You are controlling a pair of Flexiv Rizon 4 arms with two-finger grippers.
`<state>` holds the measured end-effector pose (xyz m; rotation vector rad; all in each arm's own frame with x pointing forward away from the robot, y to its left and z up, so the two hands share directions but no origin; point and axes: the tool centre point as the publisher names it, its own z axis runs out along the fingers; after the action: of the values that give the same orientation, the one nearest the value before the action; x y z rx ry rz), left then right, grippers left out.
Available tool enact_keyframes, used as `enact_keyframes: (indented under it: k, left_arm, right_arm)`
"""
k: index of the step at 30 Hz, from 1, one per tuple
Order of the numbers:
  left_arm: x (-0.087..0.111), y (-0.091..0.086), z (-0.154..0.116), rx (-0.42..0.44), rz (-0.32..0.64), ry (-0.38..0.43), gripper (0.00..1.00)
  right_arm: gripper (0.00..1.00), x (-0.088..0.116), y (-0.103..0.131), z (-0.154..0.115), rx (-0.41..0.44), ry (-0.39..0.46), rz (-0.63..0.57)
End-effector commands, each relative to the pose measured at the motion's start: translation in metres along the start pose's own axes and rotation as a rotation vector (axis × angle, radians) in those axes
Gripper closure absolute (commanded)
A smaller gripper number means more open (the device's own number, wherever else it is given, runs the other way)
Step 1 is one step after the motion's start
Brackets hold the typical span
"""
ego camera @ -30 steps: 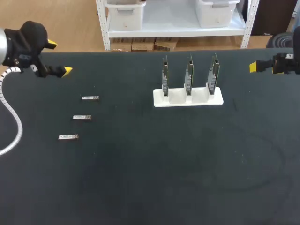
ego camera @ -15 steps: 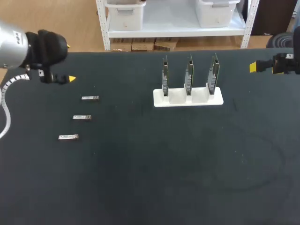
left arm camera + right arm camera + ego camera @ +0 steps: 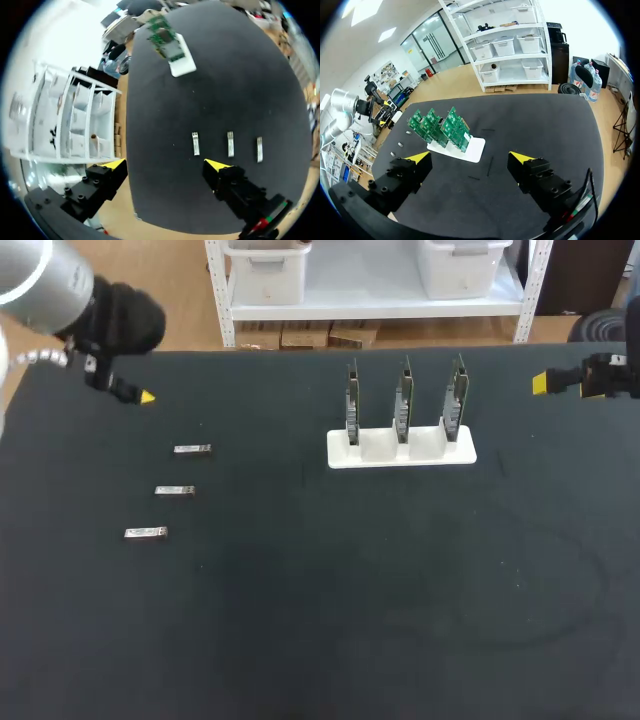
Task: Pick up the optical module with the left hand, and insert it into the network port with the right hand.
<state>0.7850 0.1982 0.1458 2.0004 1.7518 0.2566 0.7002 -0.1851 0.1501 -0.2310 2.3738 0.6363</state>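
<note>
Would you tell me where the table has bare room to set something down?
The near half of the table is bare, as is the strip between the three optical modules and the white board holder. Crowded only among the modules and at the board holder.

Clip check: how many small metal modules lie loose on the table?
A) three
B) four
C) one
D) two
A: a far module, a middle module and a near module lie in a slanted row on the table, none between the fingers of the open left hand.
</note>
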Motion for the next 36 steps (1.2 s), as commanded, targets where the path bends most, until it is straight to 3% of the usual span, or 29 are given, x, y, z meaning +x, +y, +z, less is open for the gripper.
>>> enact_keyframes:
  k: [1, 9, 11, 14, 20, 26, 36]
  left_arm:
    - [0.0, 0.007, 0.003, 0.056, -0.001, 0.037, 0.0]
    - [0.0, 0.007, 0.003, 0.056, -0.001, 0.037, 0.0]
    - [-0.005, 0.007, 0.009, 0.078, 0.082, 0.184, 0.0]
    - [-0.006, -0.001, 0.019, 0.14, 0.173, 0.305, 0.0]
    - [0.001, -0.014, 0.032, 0.211, 0.187, 0.359, 0.0]
    - [0.006, -0.025, 0.05, 0.313, 0.175, 0.372, 0.0]
    - [0.006, -0.045, 0.074, 0.438, 0.086, 0.32, 0.0]
  right_arm:
    - [0.0, 0.0, 0.0, 0.0, 0.0, 0.0, 0.0]
    - [0.0, 0.0, 0.0, 0.0, 0.0, 0.0, 0.0]
    - [0.0, 0.0, 0.0, 0.0, 0.0, 0.0, 0.0]
    - [0.0, 0.0, 0.0, 0.0, 0.0, 0.0, 0.0]
    - [0.0, 0.0, 0.0, 0.0, 0.0, 0.0, 0.0]
    - [0.0, 0.0, 0.0, 0.0, 0.0, 0.0, 0.0]
    - [0.0, 0.0, 0.0, 0.0, 0.0, 0.0, 0.0]
